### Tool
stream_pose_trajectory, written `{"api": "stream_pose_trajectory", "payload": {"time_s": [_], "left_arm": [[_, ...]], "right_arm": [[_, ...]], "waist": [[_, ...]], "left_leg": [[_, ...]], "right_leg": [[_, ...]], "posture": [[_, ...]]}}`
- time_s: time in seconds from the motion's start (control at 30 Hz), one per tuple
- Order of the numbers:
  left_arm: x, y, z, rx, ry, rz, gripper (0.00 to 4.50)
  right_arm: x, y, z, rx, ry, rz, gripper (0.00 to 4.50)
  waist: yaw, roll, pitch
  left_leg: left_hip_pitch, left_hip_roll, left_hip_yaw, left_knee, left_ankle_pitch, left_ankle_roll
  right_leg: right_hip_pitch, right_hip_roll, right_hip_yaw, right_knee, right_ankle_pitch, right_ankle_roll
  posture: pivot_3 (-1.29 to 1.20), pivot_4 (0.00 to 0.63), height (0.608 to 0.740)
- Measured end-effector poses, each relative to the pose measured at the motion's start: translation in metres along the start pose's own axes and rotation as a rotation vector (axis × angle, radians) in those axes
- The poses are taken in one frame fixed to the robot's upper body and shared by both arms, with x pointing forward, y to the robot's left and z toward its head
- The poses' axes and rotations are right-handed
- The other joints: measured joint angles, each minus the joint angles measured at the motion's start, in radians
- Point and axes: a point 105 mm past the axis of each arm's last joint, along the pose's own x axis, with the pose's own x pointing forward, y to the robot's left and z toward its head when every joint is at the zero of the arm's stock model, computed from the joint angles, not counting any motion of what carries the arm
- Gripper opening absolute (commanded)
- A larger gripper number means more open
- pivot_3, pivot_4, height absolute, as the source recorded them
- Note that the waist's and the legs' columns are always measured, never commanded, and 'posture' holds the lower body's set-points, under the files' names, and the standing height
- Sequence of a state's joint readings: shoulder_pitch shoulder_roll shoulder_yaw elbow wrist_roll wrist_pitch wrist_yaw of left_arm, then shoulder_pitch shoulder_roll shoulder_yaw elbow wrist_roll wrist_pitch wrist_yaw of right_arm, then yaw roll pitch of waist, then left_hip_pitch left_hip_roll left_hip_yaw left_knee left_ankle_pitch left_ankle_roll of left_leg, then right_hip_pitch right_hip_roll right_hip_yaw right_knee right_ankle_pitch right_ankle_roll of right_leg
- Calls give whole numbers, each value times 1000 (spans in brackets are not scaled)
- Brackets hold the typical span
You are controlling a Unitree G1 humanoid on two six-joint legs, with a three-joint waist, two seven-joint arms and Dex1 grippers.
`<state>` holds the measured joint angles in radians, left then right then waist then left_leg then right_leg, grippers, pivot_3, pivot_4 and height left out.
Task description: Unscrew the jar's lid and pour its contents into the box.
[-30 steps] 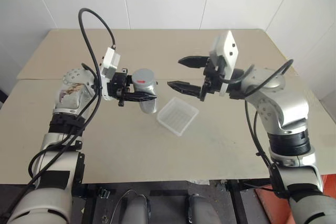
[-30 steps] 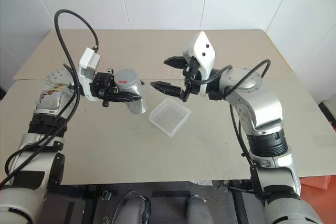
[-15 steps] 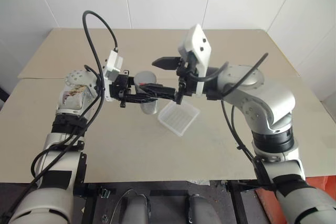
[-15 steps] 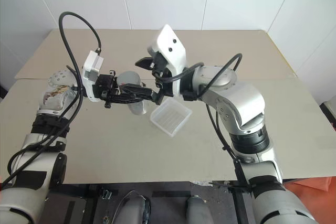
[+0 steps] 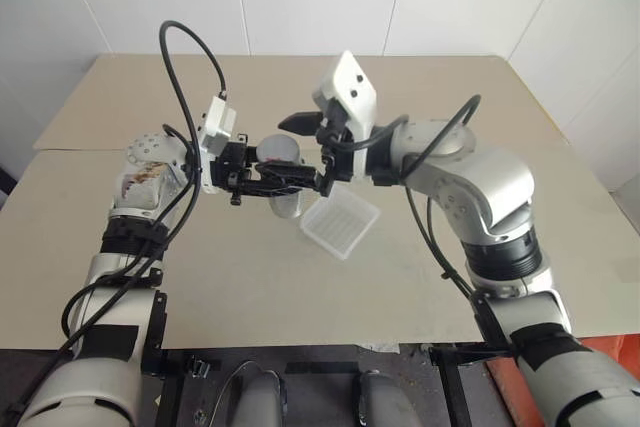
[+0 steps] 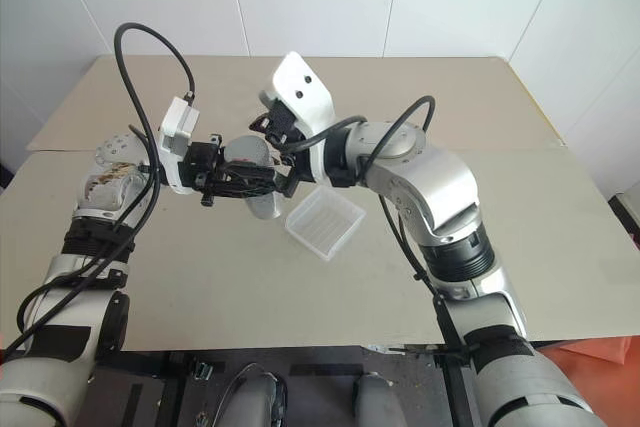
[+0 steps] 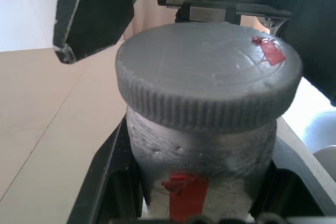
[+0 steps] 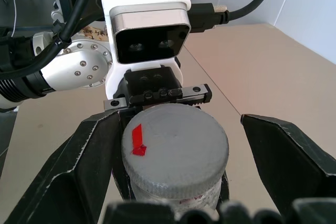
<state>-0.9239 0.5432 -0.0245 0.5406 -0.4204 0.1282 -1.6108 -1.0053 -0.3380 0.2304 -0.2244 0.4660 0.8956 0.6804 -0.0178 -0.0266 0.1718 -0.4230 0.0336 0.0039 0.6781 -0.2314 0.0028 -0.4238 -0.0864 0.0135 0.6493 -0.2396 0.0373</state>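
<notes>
The jar [image 7: 202, 166] sits upright above the counter [image 5: 480, 107], pinched round its body by your left tool [image 5: 285, 179], with the box [image 5: 340, 220] lying on the counter just beside and below it. The lid [image 8: 175, 148] is still screwed on, a small red mark near its rim.

Your right tool [image 8: 173, 174] stands spread wide, one finger on each side of the lid without touching it. Before you close, I'd centre it so both fingers meet the ribbed edge evenly. Grip the lid alone, not the jar's shoulder, and turn about the jar's own axis. Keep the left grip firm so the jar doesn't spin with it.

A red patch shows on the jar's front, but no writing or brand can be read anywhere.
</notes>
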Motion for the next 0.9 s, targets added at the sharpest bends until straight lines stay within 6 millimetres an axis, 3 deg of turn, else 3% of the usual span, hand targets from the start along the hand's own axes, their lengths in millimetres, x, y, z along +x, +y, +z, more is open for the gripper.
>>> {"api": "stream_pose_trajectory", "payload": {"time_s": [0.27,0.37,0.47,0.73,0.9], "left_arm": [[0,0,0,0,0,0,2014],[0,0,0,0,0,0,2014],[0,0,0,0,0,2,2014],[0,-1,0,4,2,0,2014],[-2,-6,-10,-23,5,1,2014]], "right_arm": [[0,0,-1,-1,7,8,4327],[1,0,-2,2,8,16,3743],[2,1,-2,9,5,26,2784],[3,0,8,44,-44,32,2777],[-19,-23,30,69,-109,-34,2777]], "waist": [[0,0,0],[0,0,0],[0,0,0],[-1,0,0],[2,0,0]], "left_leg": [[0,0,0,0,0,0],[0,0,0,0,0,0],[0,0,0,0,0,0],[0,0,0,0,0,0],[0,0,0,0,0,0]], "right_leg": [[0,0,0,0,0,0],[0,0,0,0,0,0],[0,0,0,0,0,0],[0,0,0,0,0,0],[0,0,0,0,0,0]], "posture": [[0,150,740],[0,150,740],[0,150,740],[0,150,740],[0,150,740]]}}
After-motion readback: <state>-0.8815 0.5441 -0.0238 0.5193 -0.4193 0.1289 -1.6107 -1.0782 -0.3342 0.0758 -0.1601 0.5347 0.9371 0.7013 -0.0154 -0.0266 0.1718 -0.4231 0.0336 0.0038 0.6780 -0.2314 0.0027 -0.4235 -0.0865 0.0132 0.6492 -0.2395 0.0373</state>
